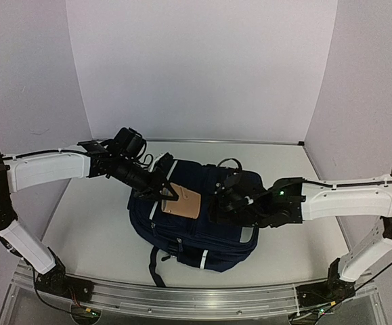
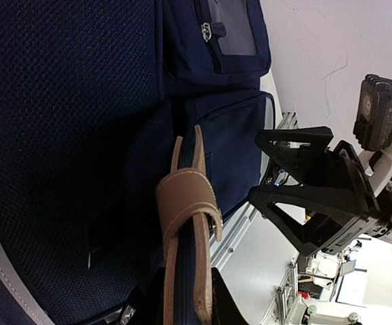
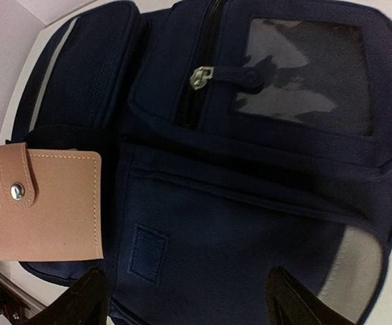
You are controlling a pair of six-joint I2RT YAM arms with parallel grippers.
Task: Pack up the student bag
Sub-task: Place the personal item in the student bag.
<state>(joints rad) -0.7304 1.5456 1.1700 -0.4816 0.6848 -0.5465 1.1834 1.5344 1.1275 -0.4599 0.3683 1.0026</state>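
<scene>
Over the student bag [image 1: 209,240] on the worktop [image 1: 87,223], left hand [image 1: 170,195] clamped on a tan wallet [image 1: 186,203], right hand [image 1: 217,203] spread apart.

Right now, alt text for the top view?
Left gripper holds a tan wallet over a navy bag lying on a white table. Right gripper hovers open above the bag, just right of the wallet.
</scene>
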